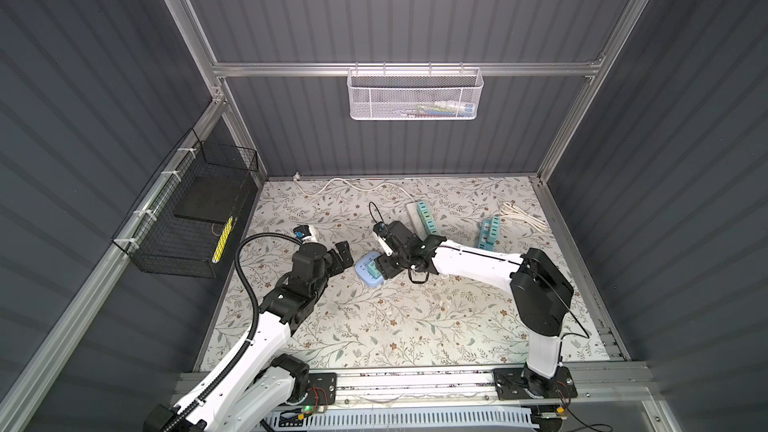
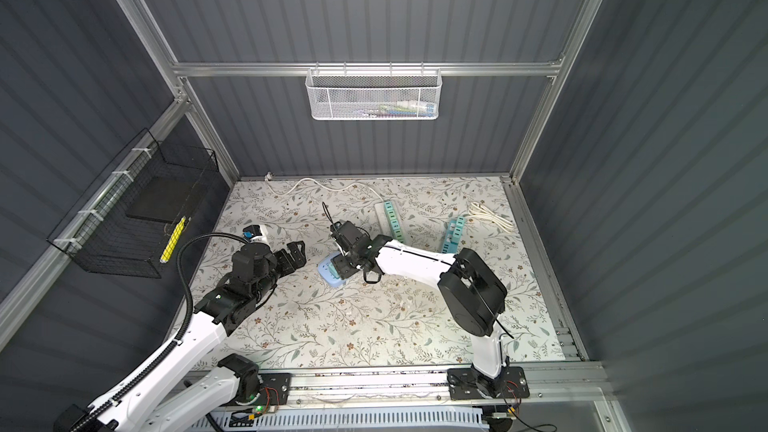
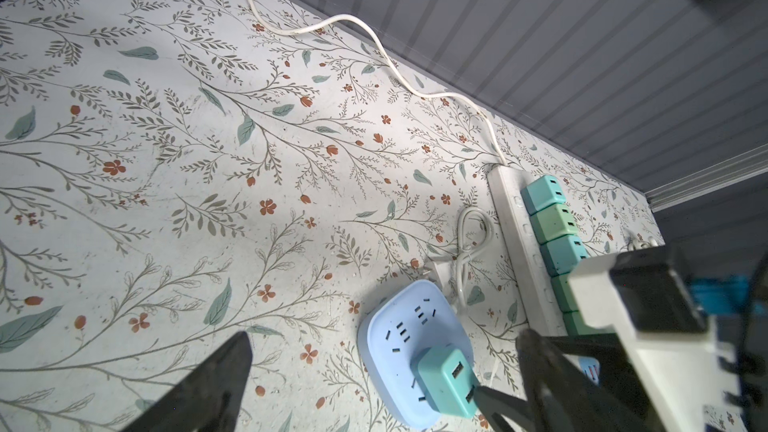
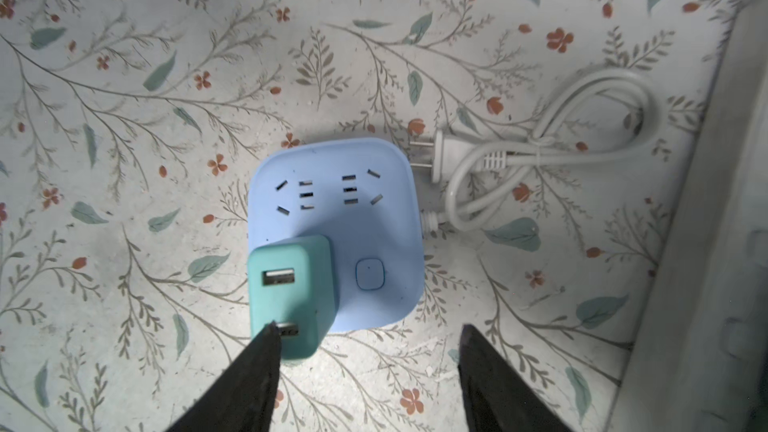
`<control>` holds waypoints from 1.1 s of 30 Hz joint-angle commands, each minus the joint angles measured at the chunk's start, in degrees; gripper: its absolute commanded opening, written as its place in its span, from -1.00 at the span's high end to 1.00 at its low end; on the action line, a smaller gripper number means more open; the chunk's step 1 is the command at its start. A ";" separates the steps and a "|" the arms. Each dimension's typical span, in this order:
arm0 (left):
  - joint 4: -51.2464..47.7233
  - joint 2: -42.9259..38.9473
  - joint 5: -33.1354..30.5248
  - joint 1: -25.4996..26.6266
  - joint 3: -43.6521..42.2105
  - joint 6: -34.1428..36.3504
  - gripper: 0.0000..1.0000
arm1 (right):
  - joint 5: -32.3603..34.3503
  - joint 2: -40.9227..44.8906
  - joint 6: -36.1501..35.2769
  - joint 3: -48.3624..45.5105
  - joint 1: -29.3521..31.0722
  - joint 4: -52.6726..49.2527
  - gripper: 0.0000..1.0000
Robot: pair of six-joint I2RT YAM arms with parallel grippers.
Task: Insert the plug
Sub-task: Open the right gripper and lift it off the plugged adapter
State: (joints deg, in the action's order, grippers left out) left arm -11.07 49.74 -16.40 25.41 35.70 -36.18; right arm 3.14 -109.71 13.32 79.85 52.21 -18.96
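Note:
A teal plug [image 4: 286,284] with two USB ports stands seated in a corner outlet of the light blue square socket block [image 4: 374,209]; both top views show it there [image 1: 372,271] [image 2: 336,272]. My right gripper [image 4: 369,326] hovers over the block's near edge, open. One fingertip [image 4: 266,338] overlaps the plug's end and nothing lies between the fingers. My left gripper [image 3: 386,338] is open wide just left of the block [image 1: 362,264], apart from it [image 1: 346,258].
The block's own white cord and two-pin plug [image 4: 440,151] lie beside it. Behind stand a white power strip [image 1: 424,218] with several teal plugs, a second teal strip [image 1: 490,234], and a coiled white cable [image 1: 523,214]. A black wire basket [image 1: 187,218] hangs on the left wall.

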 commanded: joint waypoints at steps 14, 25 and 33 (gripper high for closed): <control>-3.80 1.97 3.93 -0.27 6.48 5.00 -1.00 | 0.83 12.95 -1.39 -2.36 -0.41 -0.11 -0.44; -7.55 6.73 -1.24 -0.24 15.08 11.68 -1.00 | 18.06 33.59 -2.78 -12.83 -4.83 2.36 -0.94; 19.01 6.59 -16.07 -0.27 -2.24 29.70 -1.00 | 28.83 38.52 -12.80 -22.83 -13.63 9.62 -0.98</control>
State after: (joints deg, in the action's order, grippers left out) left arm -1.74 55.61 -20.71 25.47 36.97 -12.01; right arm 28.82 -73.06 2.26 57.76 43.88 -10.72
